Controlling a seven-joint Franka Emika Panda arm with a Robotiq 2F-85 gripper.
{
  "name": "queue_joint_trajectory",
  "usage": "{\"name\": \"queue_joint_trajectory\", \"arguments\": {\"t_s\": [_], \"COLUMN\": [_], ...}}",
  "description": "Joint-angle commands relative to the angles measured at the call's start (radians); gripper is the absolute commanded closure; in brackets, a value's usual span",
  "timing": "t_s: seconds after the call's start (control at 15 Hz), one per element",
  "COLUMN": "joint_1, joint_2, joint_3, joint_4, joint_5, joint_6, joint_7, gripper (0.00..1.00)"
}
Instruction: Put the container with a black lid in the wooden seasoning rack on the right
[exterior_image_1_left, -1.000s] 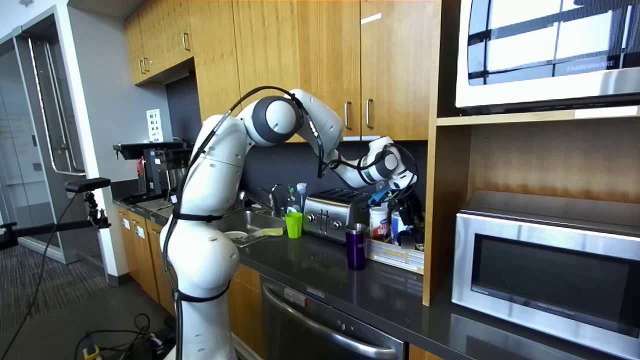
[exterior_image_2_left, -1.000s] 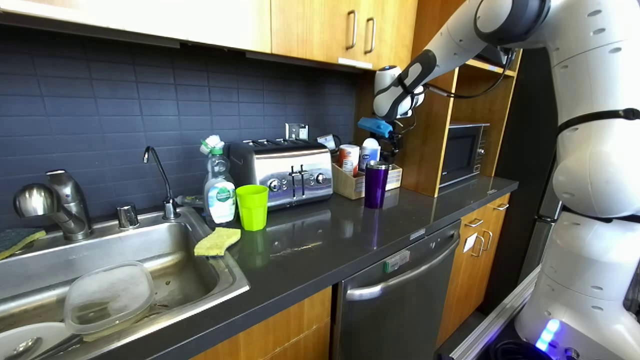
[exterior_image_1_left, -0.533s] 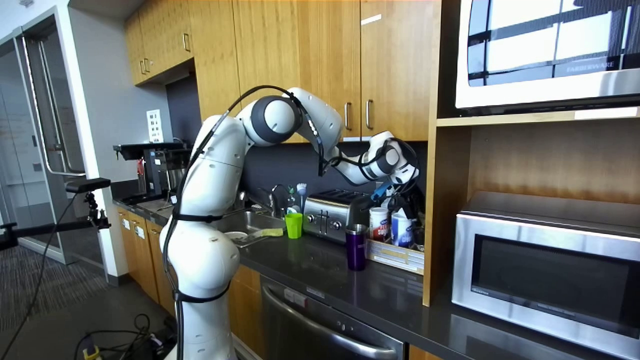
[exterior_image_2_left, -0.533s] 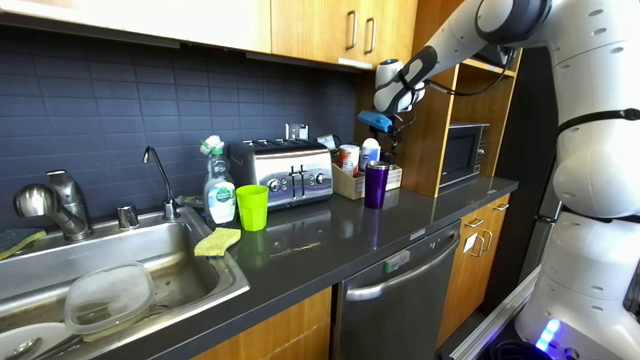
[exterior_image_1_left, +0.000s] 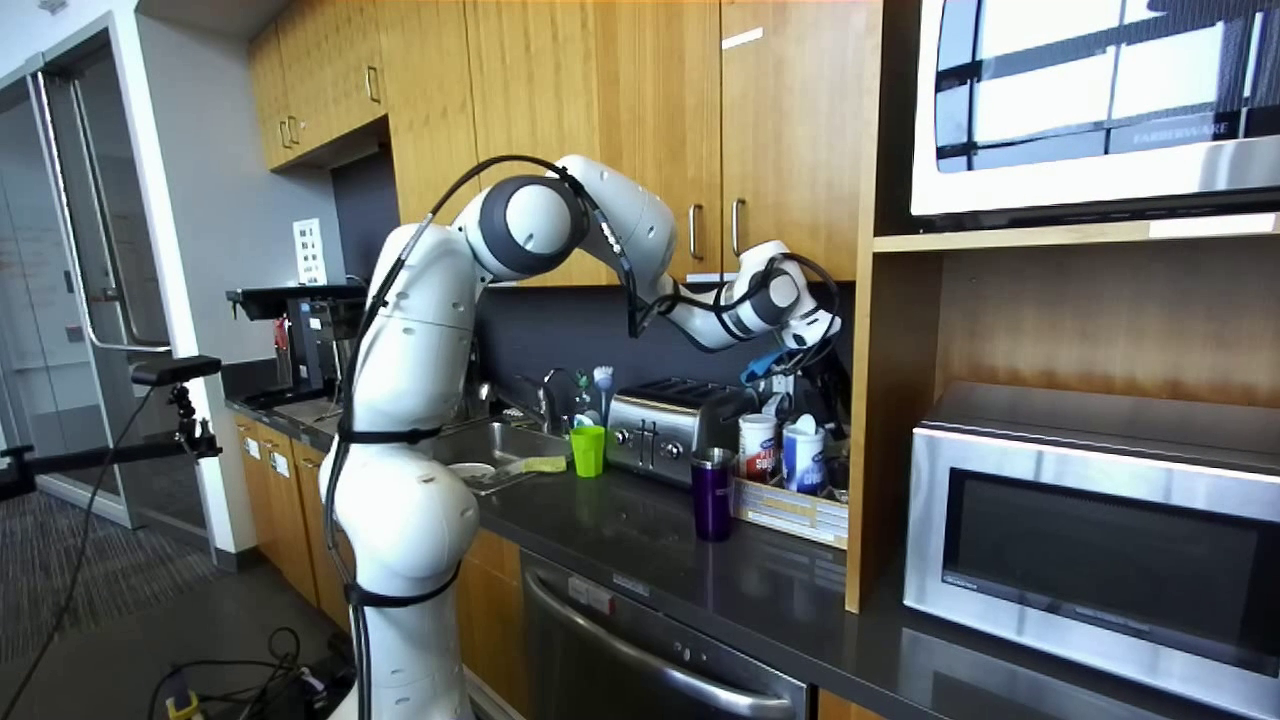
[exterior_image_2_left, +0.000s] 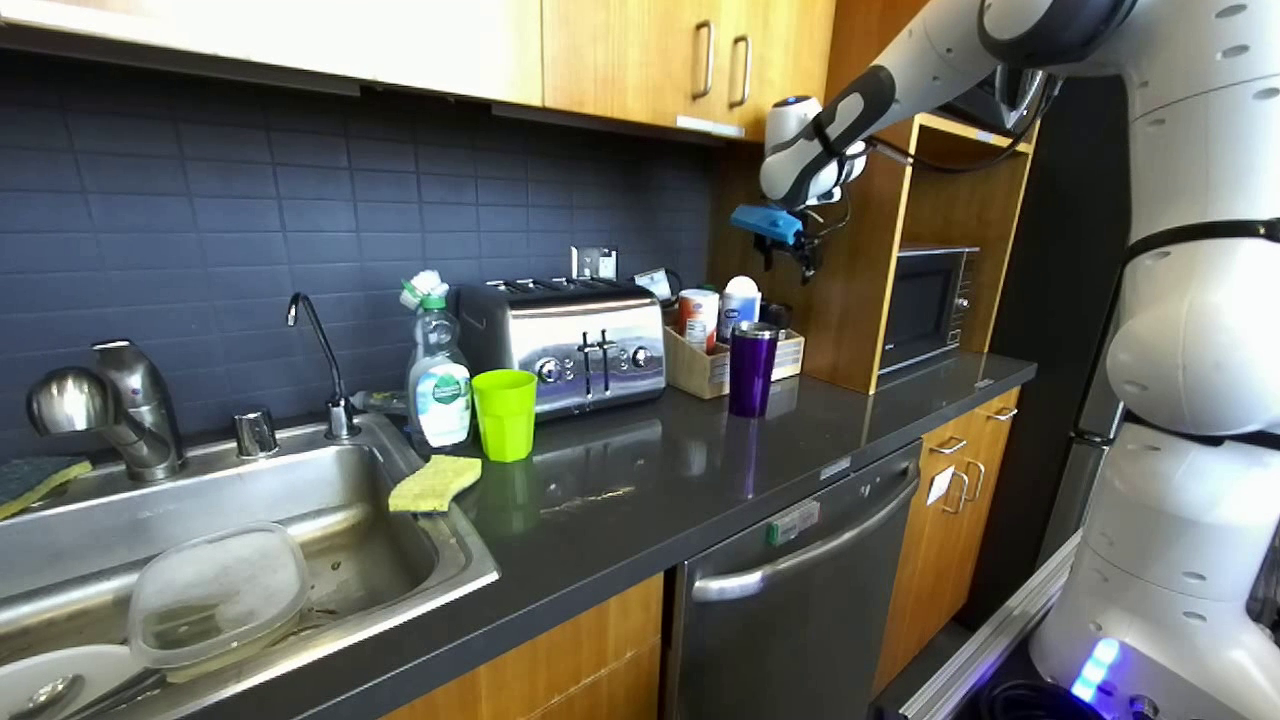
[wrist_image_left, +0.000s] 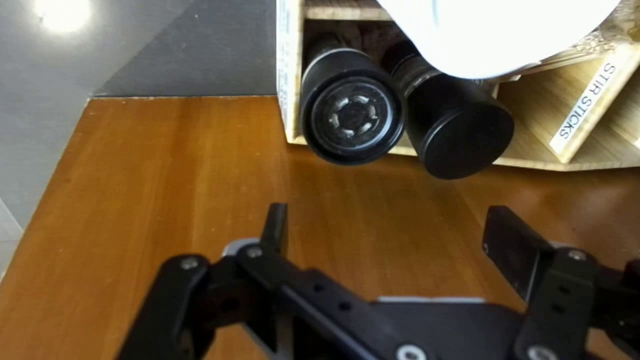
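Where the end compartment of the pale wooden rack (wrist_image_left: 296, 75) shows in the wrist view, one black-lidded container (wrist_image_left: 354, 115), ringed and recessed on top, stands inside it beside a second black-lidded container (wrist_image_left: 467, 142), smooth and flat; which of these two the task means I cannot tell. Apart from both, the black gripper (wrist_image_left: 388, 220) has its two angular fingers (wrist_image_left: 510, 242) spread wide, with the warm brown grain of the wooden side panel (wrist_image_left: 175, 210) seen between them. In both exterior views it hangs above the rack, near that panel. Two canisters share the rack, a white canister (exterior_image_1_left: 757, 445) with red print and a white-and-blue canister (exterior_image_1_left: 803, 458), and one slanting divider (wrist_image_left: 627, 62) carries a white label (wrist_image_left: 582, 107) reading STIR STICKS. Just in front stands one glossy purple tumbler (exterior_image_2_left: 752, 372) with a steel-coloured rim, upright on the dark, polished counter (exterior_image_2_left: 620, 530). Next to the rack sits one boxy steel toaster (exterior_image_2_left: 560, 330) with rounded edges, two levers and two knobs, and near its far end stand one faceted lime-green cup (exterior_image_2_left: 504, 415) and one bottle (exterior_image_2_left: 438, 380) with a green cap. Two sponges (exterior_image_2_left: 435, 484) lie by the steel sink (exterior_image_2_left: 230, 505), and two steel-fronted microwaves (exterior_image_1_left: 1100, 560) stand in the wooden shelving (exterior_image_1_left: 1110, 310).
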Motion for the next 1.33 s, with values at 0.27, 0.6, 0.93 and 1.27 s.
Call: {"name": "queue_joint_trajectory", "arguments": {"t_s": [0.27,0.6,0.93,1.27], "joint_1": [-0.045,-0.119,-0.191,-0.257], "joint_2": [-0.208,-0.396,-0.653,-0.907], "joint_3": [0.004,-0.009,-0.011,-0.003], "joint_4": [-0.194,-0.412,-0.665,-0.809], "joint_5": [0.01,-0.004,0.013,0.014], "joint_6": [-0.097,-0.117,-0.164,-0.381], "joint_7": [-0.187,-0.442,-0.803,-1.144], "gripper": [0.0,0.0,0.0,0.0]}}
